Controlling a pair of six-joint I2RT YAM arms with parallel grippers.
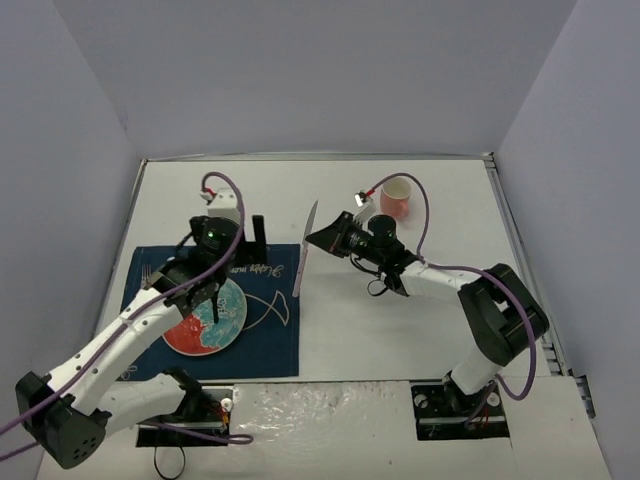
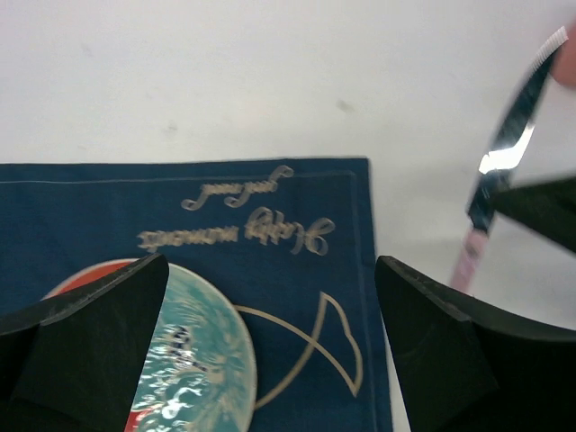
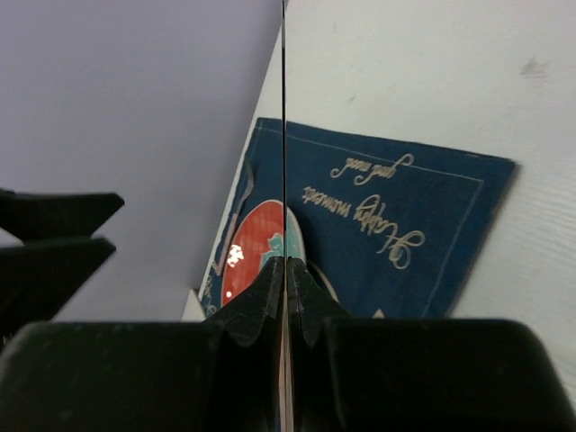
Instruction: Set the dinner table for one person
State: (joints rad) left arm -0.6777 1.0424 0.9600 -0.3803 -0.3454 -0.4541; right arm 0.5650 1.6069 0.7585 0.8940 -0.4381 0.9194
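Dinner table (image 1: pixel 400 330): the white matte top spanning the whole workspace. I judge it rigid and flat, a surface to set things on, not one to grip.
Knife (image 2: pixel 502 157): held off the table just right of the navy placemat (image 1: pixel 270 340), standing steeply with its blade up and its pink handle down.
Right pincer (image 3: pixel 284 274): clamped on the knife about where blade meets handle, edge-on between the fingers.
Left pincer (image 2: pixel 272 265): fingers spread with nothing between them, hanging over the plate (image 1: pixel 195 335) on the placemat.
Handling: I judge the knife thin, stiff and light. Its glossy blade is probably slick, so the handle is the safer hold.
Doubt: I cannot tell whether the handle end touches the table.
Cup (image 1: pixel 396 200): far side, well apart from the placemat.
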